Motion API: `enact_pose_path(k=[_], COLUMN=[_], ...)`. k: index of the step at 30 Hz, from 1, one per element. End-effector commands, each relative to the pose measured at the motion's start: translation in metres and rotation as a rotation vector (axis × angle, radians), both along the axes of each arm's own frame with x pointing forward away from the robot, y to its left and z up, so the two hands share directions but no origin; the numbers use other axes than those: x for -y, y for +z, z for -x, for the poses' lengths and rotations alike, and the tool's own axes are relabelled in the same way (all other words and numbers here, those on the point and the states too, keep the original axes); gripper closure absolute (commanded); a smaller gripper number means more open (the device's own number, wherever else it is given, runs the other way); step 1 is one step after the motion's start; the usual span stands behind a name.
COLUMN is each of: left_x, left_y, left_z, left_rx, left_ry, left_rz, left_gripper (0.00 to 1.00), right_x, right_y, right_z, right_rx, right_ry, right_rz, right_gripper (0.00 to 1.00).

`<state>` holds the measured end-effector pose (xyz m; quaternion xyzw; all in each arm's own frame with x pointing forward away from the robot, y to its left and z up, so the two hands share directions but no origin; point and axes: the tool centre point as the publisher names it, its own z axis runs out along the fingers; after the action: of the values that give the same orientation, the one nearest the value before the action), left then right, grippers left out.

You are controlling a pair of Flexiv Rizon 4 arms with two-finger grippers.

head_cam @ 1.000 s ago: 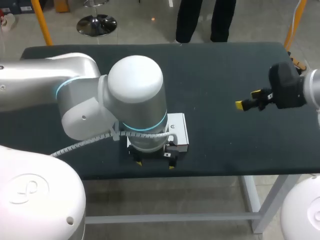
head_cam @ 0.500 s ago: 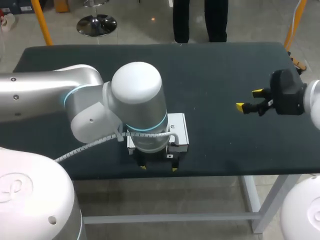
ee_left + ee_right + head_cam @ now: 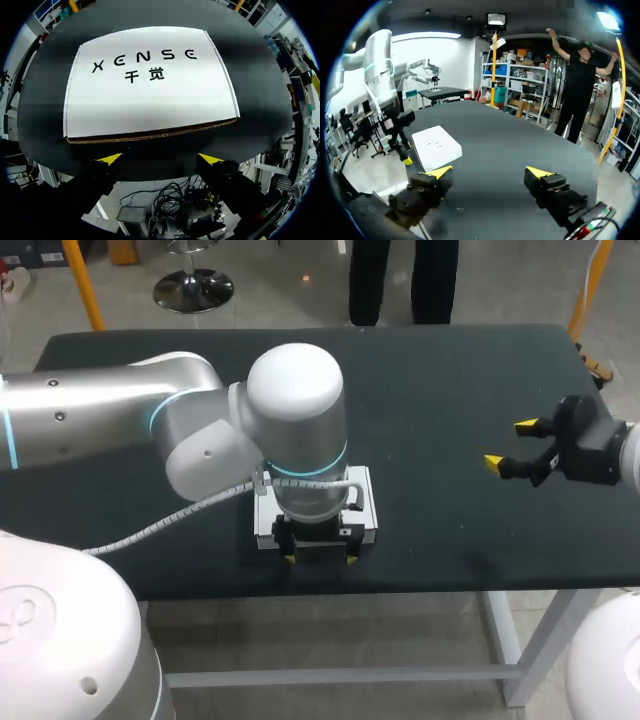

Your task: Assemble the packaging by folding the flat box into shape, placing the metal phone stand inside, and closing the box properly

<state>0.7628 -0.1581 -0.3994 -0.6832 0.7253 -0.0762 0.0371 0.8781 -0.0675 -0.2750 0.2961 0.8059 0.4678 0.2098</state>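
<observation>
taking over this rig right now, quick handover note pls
Left gripper: jaws open, empty, low at the near edge of the white box, fingertips just short of it.
Right gripper: jaws open, empty, above the table's right side, well away from the box.
Done: box folded into shape, lid lying flat on top.
Unclear: the phone stand is not in view, so it may be inside.
Left: confirm the stand is in and check the near flap is fully tucked.

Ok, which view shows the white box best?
The left wrist view: the white box fills it, top face whole. In the head view the left arm covers most; the right wrist view shows it small.
</observation>
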Motion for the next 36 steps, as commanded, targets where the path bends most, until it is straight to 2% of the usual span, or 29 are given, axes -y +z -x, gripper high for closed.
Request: enact_pose_path(k=[1, 14, 23, 36], left_x=[0.003, 0.005, 0.004, -0.001], left_y=[-0.001, -0.002, -0.001, -0.003], left_z=[-0.012, -0.042, -0.063, -0.101], left_rx=[-0.015, -0.009, 0.008, -0.005], left_ry=[0.008, 0.063, 0.109, 0.148], left_rz=[-0.016, -0.057, -0.055, -0.072], left_gripper=[0.00, 0.00, 0.00, 0.00], right_x=[0.005, 0.005, 0.005, 0.005], right_y=[-0.001, -0.001, -0.001, -0.001], right_z=[0.004, 0.004, 0.004, 0.004], right_rx=[0.085, 0.085, 0.085, 0.085], right_ry=[0.018, 0.018, 0.018, 0.018], right_rz=[-0.098, -0.098, -0.098, -0.098], right_gripper=[0.00, 0.00, 0.00, 0.00])
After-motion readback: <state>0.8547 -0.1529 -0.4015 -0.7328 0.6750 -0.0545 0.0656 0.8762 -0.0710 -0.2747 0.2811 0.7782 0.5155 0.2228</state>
